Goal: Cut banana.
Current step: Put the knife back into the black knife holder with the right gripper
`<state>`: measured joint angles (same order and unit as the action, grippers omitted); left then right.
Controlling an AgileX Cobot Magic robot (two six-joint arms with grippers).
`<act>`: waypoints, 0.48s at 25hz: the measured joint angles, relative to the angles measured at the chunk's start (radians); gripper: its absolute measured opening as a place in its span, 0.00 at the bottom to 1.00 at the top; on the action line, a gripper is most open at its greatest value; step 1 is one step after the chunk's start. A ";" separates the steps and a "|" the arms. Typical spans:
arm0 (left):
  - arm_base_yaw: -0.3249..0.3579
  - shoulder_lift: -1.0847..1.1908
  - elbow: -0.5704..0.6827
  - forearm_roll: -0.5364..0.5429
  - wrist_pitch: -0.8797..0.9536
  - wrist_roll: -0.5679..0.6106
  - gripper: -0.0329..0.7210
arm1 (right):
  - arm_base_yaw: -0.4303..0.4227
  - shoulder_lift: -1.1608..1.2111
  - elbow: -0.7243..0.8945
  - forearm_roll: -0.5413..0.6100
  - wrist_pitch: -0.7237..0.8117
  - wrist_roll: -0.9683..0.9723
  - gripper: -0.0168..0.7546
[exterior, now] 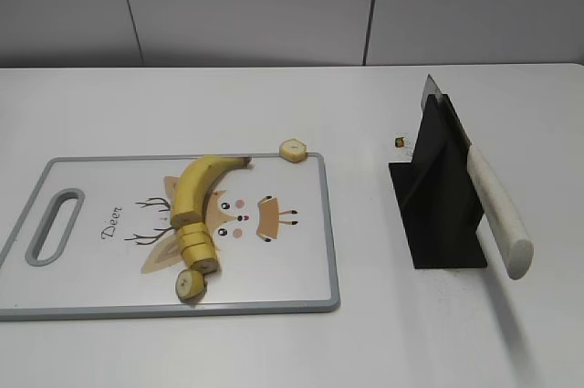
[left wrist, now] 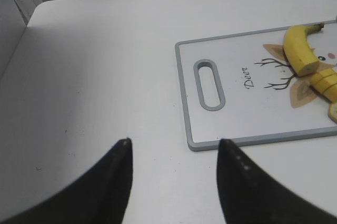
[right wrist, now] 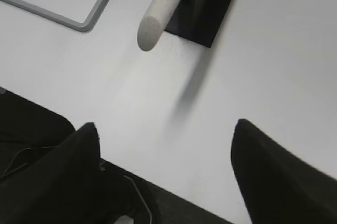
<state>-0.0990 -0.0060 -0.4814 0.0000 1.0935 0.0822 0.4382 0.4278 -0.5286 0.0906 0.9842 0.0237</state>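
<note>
Exterior view: banana [exterior: 194,189] part-sliced; knife [exterior: 494,210] racked at three o'clock. Both my pincers, left [left wrist: 174,147] and right [right wrist: 166,129], spread, empty. Next, I judge: right grasps handle.

The banana [exterior: 195,189], curved, yellow and unpeeled, is laid on the cutting board [exterior: 301,251] with its dark stem tip far and to the right. Its near end is cut into round, pale-centred slices [exterior: 195,251]; one slice [exterior: 292,149] is seen off the board's far right corner.

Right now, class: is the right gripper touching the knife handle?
Apart. The right wrist view shows bare table between the open right gripper and the knife handle.
</note>
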 joint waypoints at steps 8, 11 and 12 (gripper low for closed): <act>0.000 0.000 0.000 0.000 0.000 0.000 0.71 | 0.000 -0.229 0.026 -0.062 0.046 -0.042 0.78; 0.000 0.000 0.000 0.000 -0.001 0.000 0.71 | 0.000 -0.299 0.026 -0.064 0.047 -0.045 0.78; 0.000 0.000 0.000 0.000 -0.001 0.000 0.71 | 0.000 -0.318 0.026 -0.064 0.048 -0.045 0.78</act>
<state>-0.0990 -0.0060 -0.4814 0.0000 1.0925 0.0822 0.4382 0.1096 -0.5025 0.0264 1.0318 -0.0210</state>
